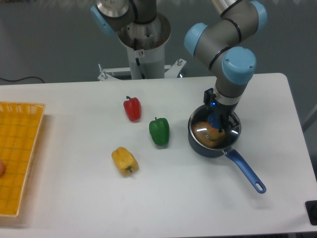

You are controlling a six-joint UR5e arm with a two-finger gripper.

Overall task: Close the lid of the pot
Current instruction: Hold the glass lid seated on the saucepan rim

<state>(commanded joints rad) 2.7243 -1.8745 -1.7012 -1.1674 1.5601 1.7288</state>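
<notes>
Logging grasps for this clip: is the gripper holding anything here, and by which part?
Apparently the pot lid, by its blue central knob: the gripper is down over the knob, with the lid on the pot. Whether the fingers actually clamp cannot be told.

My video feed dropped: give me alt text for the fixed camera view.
The gripper is down on the glass lid sitting over the pot, whose blue handle points toward the front right. Red, green and yellow peppers lie left of it.

Grey cylindrical arm links (pixel 233 25) are being joined by light-blue caps (pixel 239 65); a small blue light (pixel 213 104) is being shown above the dark hand (pixel 218 126).
</notes>
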